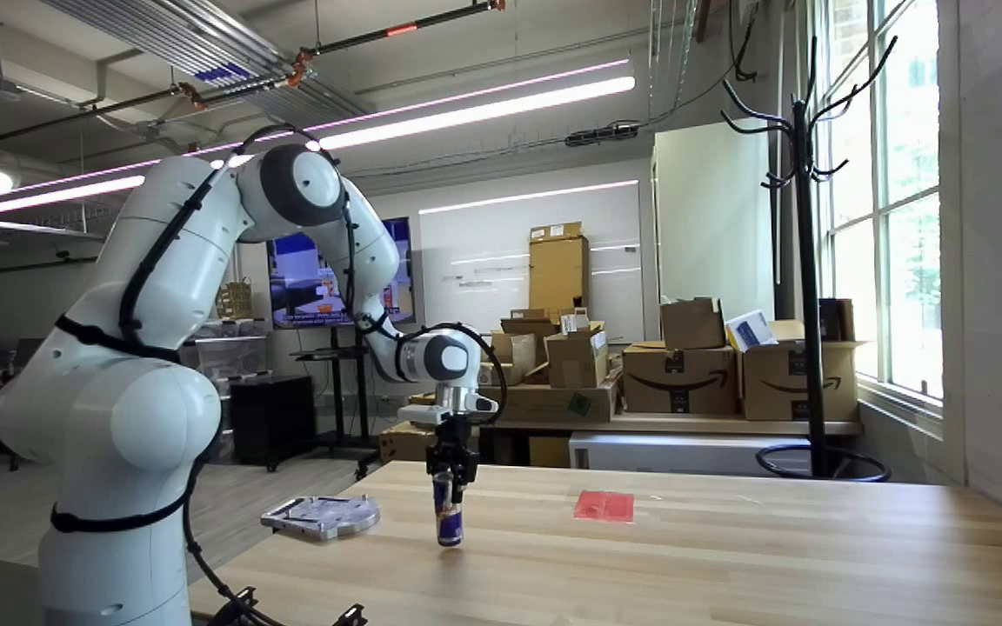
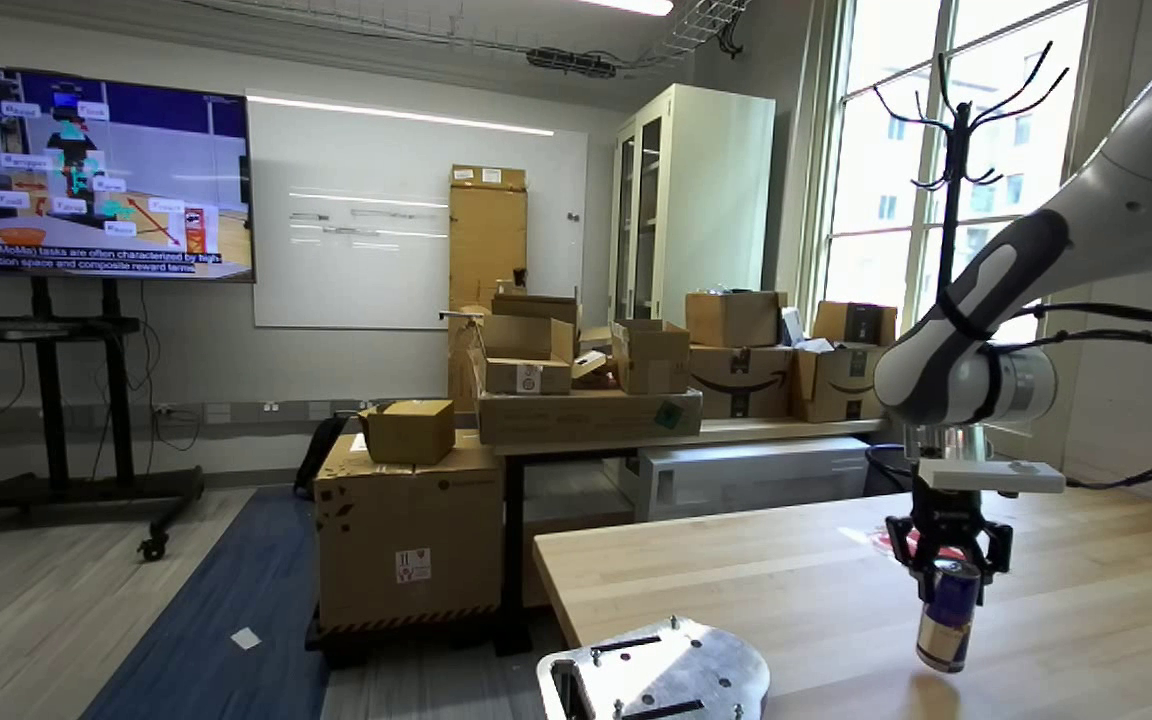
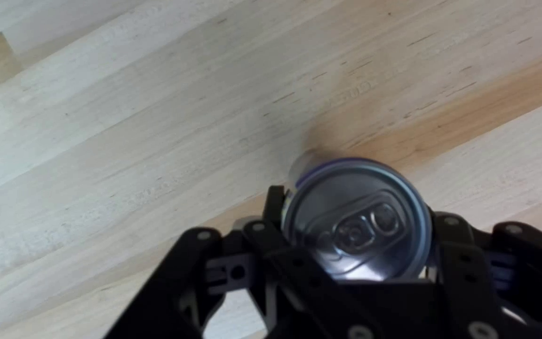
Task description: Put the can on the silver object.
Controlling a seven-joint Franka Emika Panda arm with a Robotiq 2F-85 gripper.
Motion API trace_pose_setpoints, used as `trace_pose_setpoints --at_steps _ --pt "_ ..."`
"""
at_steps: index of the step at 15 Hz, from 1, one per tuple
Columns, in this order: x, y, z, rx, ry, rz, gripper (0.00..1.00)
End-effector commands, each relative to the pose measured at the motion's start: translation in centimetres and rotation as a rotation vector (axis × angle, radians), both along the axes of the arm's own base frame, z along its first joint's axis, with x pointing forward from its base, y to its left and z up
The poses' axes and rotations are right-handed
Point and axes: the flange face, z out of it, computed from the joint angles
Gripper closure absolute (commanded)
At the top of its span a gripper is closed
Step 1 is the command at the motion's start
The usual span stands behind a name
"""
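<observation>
Over the table (image 1: 727, 556), jaws gripping the can (image 1: 448, 520); silver object (image 2: 676, 668) cropped in an exterior view

The table (image 1: 727, 561) carries the silver object (image 1: 323, 516) and a red sheet (image 1: 604, 506).

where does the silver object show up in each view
In an exterior view: the silver object, left of centre, in the lower part.
In an exterior view: the silver object, just right of centre, cut off by the bottom edge.
In the wrist view: not in it.
Shared landmark: the can, held in the gripper, visible in all three.
</observation>
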Motion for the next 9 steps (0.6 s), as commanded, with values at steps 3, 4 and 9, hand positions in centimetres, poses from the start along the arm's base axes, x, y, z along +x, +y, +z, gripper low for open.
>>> trace_pose_setpoints --at_steps 3,4,9 --pt "0.3 6.8 8.3 0.076 -0.093 0.126 0.66" --pt "0.4 8.6 9.7 0.089 -0.110 0.158 0.66" --pt "0.5 18.2 14.0 0.167 -0.132 0.318 0.66"
